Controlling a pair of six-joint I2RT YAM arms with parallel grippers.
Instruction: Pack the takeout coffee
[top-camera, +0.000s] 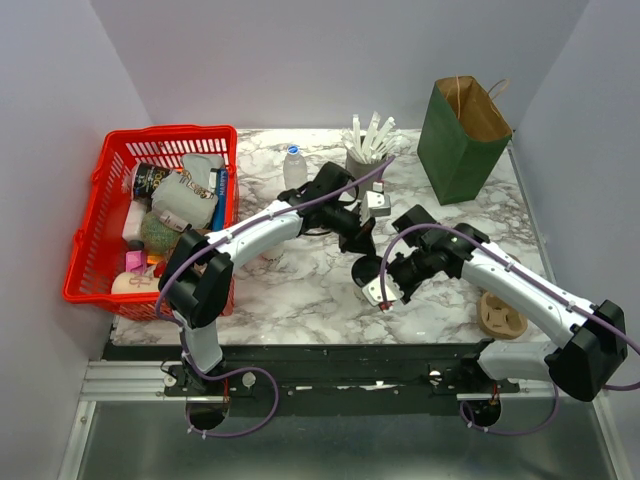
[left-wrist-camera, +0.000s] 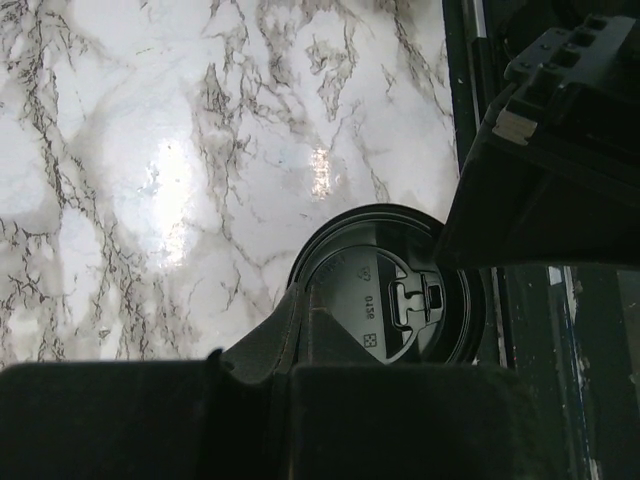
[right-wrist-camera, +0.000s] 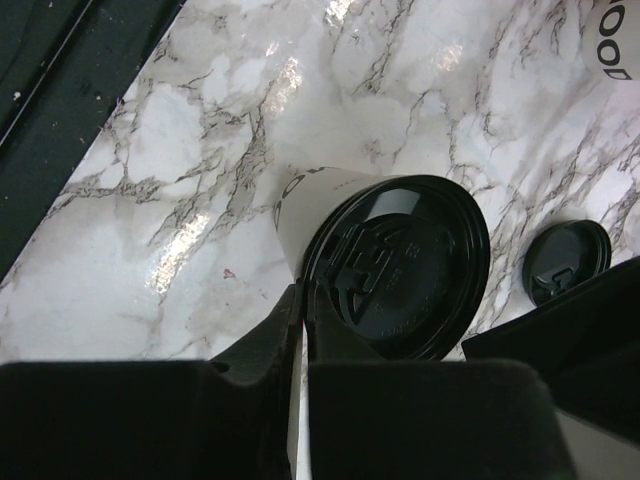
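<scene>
The takeout coffee (right-wrist-camera: 395, 265) is at the middle of the marble table (right-wrist-camera: 200, 130), a little toward its near edge and directly under the right wrist. The right jaws are drawn narrow. Their tips meet on the left rim of the cup's black lid and pinch that edge, so nearly all of the lid lies to the right of the jaws rather than between them. The cup's cream wall shows just past the tips. I cannot tell whether its base rests on the table.

A loose black lid (right-wrist-camera: 567, 258) lies flat on the table just beside the cup.

The left jaws are closed with nothing between them, their tips right next to a lid in the left wrist view. That is the lid on the cup.

A green paper bag (top-camera: 462, 125) stands well apart at the far right corner.
</scene>
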